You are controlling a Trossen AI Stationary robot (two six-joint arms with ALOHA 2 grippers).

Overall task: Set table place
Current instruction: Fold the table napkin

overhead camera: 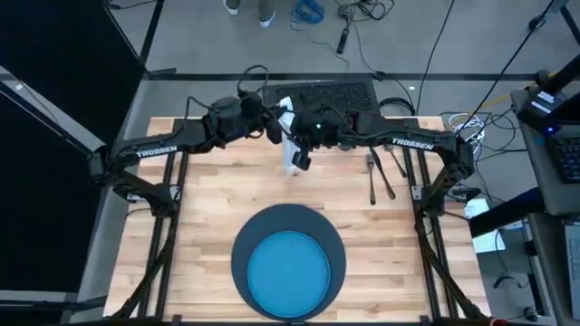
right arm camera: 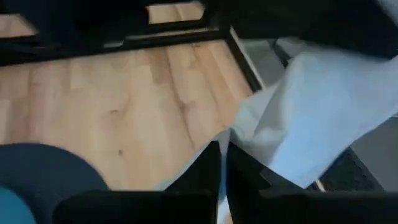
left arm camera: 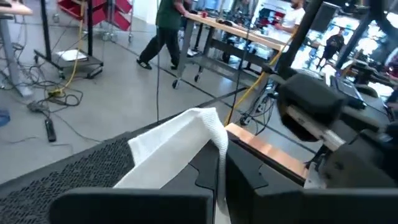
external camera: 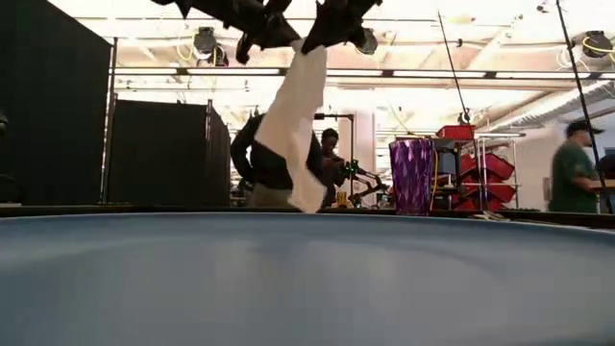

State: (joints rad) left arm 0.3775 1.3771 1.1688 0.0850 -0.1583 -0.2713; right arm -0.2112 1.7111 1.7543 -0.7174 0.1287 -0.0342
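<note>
Overhead, cutlery on table, low view, purple cup

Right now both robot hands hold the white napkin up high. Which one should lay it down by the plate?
Probably the left gripper: the table beside the charger looks bare on its side, while the cutlery lies on the right gripper's side. Both pinch the napkin.
</note>
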